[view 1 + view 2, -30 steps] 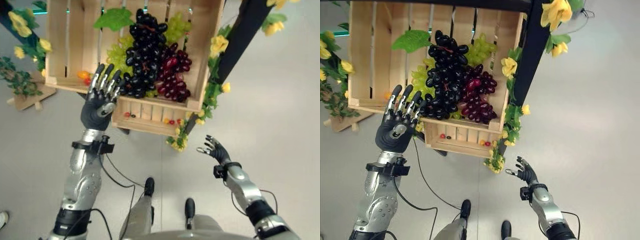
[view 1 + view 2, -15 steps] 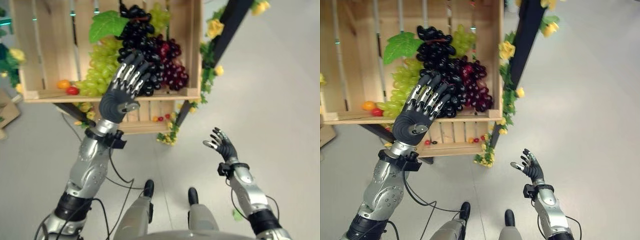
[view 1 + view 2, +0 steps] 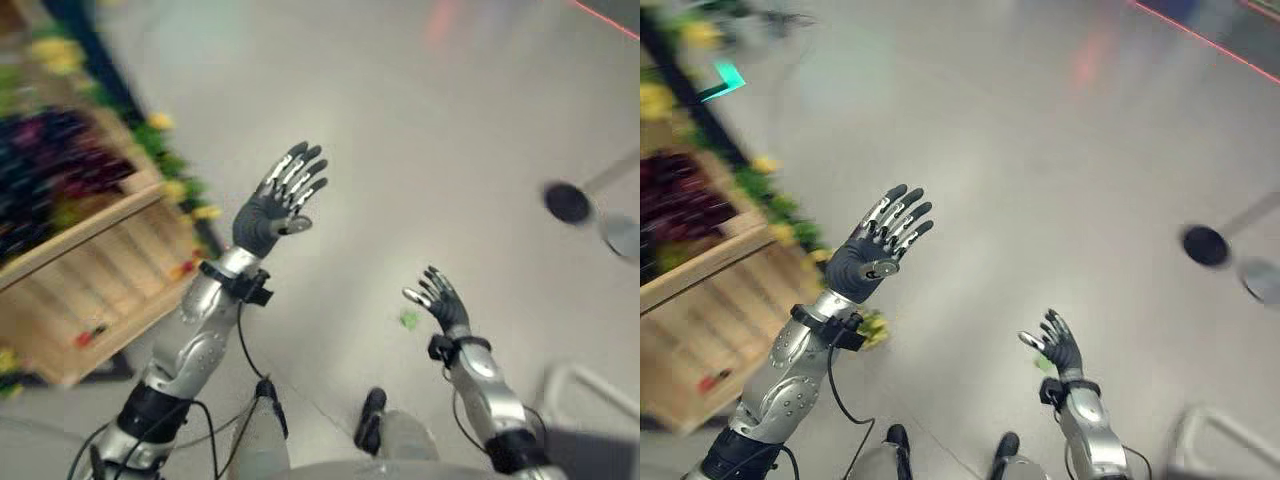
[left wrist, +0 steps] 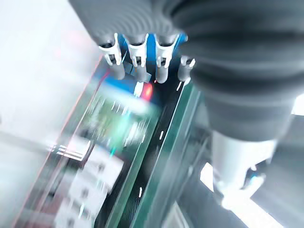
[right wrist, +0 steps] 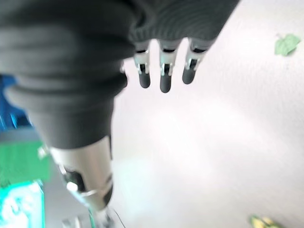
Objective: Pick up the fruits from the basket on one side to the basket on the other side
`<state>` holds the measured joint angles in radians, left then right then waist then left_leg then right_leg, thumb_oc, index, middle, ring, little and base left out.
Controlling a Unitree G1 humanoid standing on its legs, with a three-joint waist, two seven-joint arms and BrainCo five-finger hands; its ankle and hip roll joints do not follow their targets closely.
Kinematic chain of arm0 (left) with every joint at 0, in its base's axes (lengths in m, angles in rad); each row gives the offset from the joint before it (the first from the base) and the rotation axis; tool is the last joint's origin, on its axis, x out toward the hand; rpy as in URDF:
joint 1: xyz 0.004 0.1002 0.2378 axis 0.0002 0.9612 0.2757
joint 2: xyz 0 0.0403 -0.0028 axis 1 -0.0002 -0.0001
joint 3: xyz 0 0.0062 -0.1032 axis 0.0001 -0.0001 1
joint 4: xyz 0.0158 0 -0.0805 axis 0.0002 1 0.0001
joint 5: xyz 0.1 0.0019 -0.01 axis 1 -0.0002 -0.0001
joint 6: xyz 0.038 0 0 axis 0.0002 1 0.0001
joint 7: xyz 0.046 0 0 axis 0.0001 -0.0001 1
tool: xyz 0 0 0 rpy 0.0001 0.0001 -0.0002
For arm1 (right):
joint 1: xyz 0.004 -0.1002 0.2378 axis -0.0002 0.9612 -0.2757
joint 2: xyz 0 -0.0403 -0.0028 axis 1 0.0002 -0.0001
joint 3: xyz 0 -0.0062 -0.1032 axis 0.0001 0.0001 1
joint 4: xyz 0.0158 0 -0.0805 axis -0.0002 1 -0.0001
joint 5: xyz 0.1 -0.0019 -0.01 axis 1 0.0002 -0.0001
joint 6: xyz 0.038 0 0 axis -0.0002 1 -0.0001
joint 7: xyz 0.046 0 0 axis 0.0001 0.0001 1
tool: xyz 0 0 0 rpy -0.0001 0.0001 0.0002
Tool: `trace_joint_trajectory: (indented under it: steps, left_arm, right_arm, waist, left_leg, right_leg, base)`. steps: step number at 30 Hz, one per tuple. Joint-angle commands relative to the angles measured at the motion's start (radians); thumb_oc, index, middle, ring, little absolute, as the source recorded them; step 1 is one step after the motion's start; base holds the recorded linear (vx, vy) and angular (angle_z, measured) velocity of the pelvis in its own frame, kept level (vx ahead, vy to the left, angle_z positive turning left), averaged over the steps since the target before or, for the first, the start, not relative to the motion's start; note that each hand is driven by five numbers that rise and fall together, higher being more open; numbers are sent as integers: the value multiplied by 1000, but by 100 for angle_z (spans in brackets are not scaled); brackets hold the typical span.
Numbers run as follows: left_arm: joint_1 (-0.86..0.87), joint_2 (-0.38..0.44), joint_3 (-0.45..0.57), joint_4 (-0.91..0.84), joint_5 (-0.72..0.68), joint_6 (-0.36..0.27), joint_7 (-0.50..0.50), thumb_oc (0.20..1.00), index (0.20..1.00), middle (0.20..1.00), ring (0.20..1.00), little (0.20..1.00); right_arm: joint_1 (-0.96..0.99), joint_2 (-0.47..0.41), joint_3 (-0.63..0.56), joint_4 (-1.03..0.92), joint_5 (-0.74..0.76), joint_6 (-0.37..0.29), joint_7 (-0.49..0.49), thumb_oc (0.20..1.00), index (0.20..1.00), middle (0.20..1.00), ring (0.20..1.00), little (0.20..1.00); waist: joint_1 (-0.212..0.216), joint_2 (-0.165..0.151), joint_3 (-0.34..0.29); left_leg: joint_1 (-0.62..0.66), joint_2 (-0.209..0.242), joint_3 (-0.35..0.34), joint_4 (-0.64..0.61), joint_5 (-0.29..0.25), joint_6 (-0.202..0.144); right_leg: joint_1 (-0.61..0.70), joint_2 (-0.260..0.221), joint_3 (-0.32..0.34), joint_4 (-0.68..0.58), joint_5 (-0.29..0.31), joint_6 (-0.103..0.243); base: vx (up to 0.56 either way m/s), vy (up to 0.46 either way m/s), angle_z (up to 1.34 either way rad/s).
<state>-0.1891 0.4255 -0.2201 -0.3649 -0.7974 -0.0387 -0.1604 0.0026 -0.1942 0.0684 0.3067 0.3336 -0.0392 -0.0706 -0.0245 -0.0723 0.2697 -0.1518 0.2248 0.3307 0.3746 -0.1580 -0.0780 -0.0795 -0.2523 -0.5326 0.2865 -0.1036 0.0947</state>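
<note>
Pale grey floor [image 3: 450,130] runs smooth and glossy across the room, a thin red line [image 3: 1200,40] crossing it toward two o'clock. At three o'clock stands a dark round base [image 3: 568,202]. A small green leaf [image 3: 408,320] lies near five o'clock.

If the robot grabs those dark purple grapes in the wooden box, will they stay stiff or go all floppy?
Probably floppy: the dark grapes look like a loose cluster of small round beads, so they would likely dangle. They seem fairly light. They lie heaped in the wooden crate, so single ones might roll if knocked free.
</note>
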Motion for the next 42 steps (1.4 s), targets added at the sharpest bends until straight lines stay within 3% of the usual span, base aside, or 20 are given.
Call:
trace_joint_trajectory:
  steps: [1,8,12,13,14,15,16,17,18,19,23,27,30,31,33,35,38,40,41,42]
  left_arm:
    - [1,-3,33,-125,0,-33,-16,1000,1000,1000,1000,1000]
    - [17,-23,26,-85,38,-40,16,1000,1000,1000,1000,1000]
    - [68,-30,56,-47,76,-37,23,1000,1000,1000,1000,1000]
    - [100,-40,74,-9,99,-41,35,1000,1000,1000,1000,1000]
    - [116,-51,78,4,101,-40,46,1000,1000,1000,1000,1000]
    - [126,-57,79,19,114,-41,63,1000,1000,1000,1000,1000]
    - [140,-79,79,51,123,-46,88,1000,1000,1000,1000,1000]
    - [139,-80,78,52,124,-47,88,1000,1000,1000,1000,1000]
    - [172,-105,90,80,143,-43,90,1000,1000,1000,1000,1000]
    - [179,-118,93,104,129,-49,95,1000,1000,1000,1000,1000]
    - [182,-147,108,170,159,-66,131,1000,1000,1000,1000,1000]
    - [177,-155,115,220,211,-97,166,1000,1000,1000,1000,1000]
    - [167,-161,121,258,227,-100,176,1000,1000,1000,1000,1000]
    - [155,-158,124,283,222,-103,180,1000,1000,1000,1000,1000]
    - [151,-157,116,294,237,-106,184,1000,1000,1000,1000,1000]
    - [133,-136,115,304,281,-107,196,1000,1000,1000,1000,1000]
    - [126,-124,107,335,305,-107,209,1000,1000,1000,1000,1000]
    - [115,-114,110,369,331,-113,240,1000,1000,1000,1000,1000]
    - [114,-112,114,373,335,-113,245,1000,1000,1000,1000,1000]
    - [119,-117,117,417,332,-105,257,1000,1000,1000,1000,1000]
  right_arm:
    - [-2,-27,-26,-27,-11,-32,8,1000,1000,1000,1000,1000]
    - [9,-78,-28,-67,1,-33,10,1000,1000,1000,1000,1000]
    - [28,-103,-33,-98,-5,-34,6,1000,1000,1000,1000,1000]
    - [32,-117,-31,-105,2,-40,2,1000,1000,1000,1000,1000]
    - [39,-121,-25,-109,5,-41,1,1000,1000,1000,1000,1000]
    - [42,-129,-20,-110,-2,-42,-4,1000,1000,1000,1000,1000]
    - [46,-133,-17,-121,-1,-45,-10,1000,1000,1000,1000,1000]
    - [46,-133,-17,-122,-1,-44,-10,1000,1000,1000,1000,1000]
    - [54,-138,-19,-135,-13,-35,-4,1000,1000,1000,1000,1000]
    - [57,-134,-15,-132,-13,-34,1,1000,1000,1000,1000,1000]
    - [81,-148,-58,-121,-15,-45,-16,1000,1000,1000,1000,1000]
    - [55,-167,-62,-126,-16,-65,-44,1000,1000,1000,1000,1000]
    - [62,-174,-82,-134,-11,-67,-48,1000,1000,1000,1000,1000]
    - [73,-164,-97,-141,-1,-62,-41,1000,1000,1000,1000,1000]
    - [97,-151,-110,-152,-1,-64,-43,1000,1000,1000,1000,1000]
    - [113,-127,-124,-154,-6,-57,-44,1000,1000,1000,1000,1000]
    - [105,-107,-116,-146,-5,-57,-44,1000,1000,1000,1000,1000]
    - [80,-95,-104,-119,3,-62,-54,1000,1000,1000,1000,1000]
    - [61,-95,-98,-103,-4,-61,-62,1000,1000,1000,1000,1000]
    - [36,-87,-80,-69,-13,-63,-74,1000,1000,1000,1000,1000]
  waist:
    - [-4,-5,-47]
    - [-60,30,-50]
    - [-78,49,-23]
    - [-76,44,0]
    - [-77,41,11]
    - [-69,46,27]
    - [-54,39,42]
    - [-55,37,39]
    - [-32,49,40]
    - [-33,57,37]
    - [-39,97,31]
    - [-28,130,28]
    - [-32,126,20]
    - [-49,115,17]
    - [-51,112,9]
    - [-72,82,-6]
    - [-91,59,-11]
    - [-82,55,-5]
    - [-65,61,-3]
    - [-44,75,-11]
  left_leg:
    - [7,-18,31,13,-77,36]
    - [34,70,88,77,-23,-17]
    - [47,119,50,210,30,-67]
    - [33,104,-50,412,94,-91]
    - [16,86,-110,489,119,-86]
    - [2,50,-197,501,158,-85]
    - [-29,-50,-299,534,136,-77]
    - [-32,-54,-298,532,141,-75]
    - [-65,-219,-386,499,50,-54]
    - [-45,-251,-424,450,49,-36]
    - [-70,-261,-606,167,34,-37]
    - [-55,-255,-849,-147,134,-79]
    - [-72,-234,-834,-184,163,-91]
    - [-60,-218,-777,-194,137,-78]
    - [-44,-198,-744,-235,157,-69]
    - [-17,-206,-638,-259,129,-30]
    - [9,-196,-541,-274,102,-1]
    - [31,-168,-471,-283,85,1]
    - [36,-158,-441,-284,78,1]
    - [37,-134,-379,-285,73,-5]
  right_leg:
    - [133,-44,59,-111,-15,85]
    - [166,35,136,-197,-85,19]
    - [194,100,204,-215,-119,-29]
    - [219,144,259,-230,-134,-73]
    - [226,157,286,-236,-133,-90]
    - [229,168,322,-232,-131,-94]
    - [220,158,368,-214,-127,-95]
    - [216,154,367,-214,-126,-94]
    - [230,171,457,-205,-133,-88]
    - [226,185,500,-205,-123,-86]
    - [228,218,624,-209,-152,-60]
    - [216,267,823,-199,-174,-34]
    - [220,257,869,-217,-174,-17]
    - [224,240,898,-205,-187,-14]
    - [215,221,894,-205,-175,0]
    - [160,169,876,-121,-177,45]
    - [79,164,847,-36,-143,90]
    - [14,138,693,-22,-95,90]
    - [2,111,559,-27,-86,77]
    - [9,26,352,-51,-64,63]
  base:
    - [31,-137,-80]
    - [12,-146,-47]
    - [78,-174,-55]
    - [101,-226,-102]
    - [125,-205,-121]
    - [66,-39,-131]
    - [33,16,-109]
    - [130,12,-136]
    - [160,-29,-153]
    - [207,-6,-171]
    - [176,125,-123]
    - [170,177,-139]
    - [173,179,-141]
    - [211,256,-82]
    - [220,261,-71]
    - [259,276,-101]
    - [173,219,-78]
    - [92,200,-143]
    - [42,196,-174]
    - [21,125,-151]
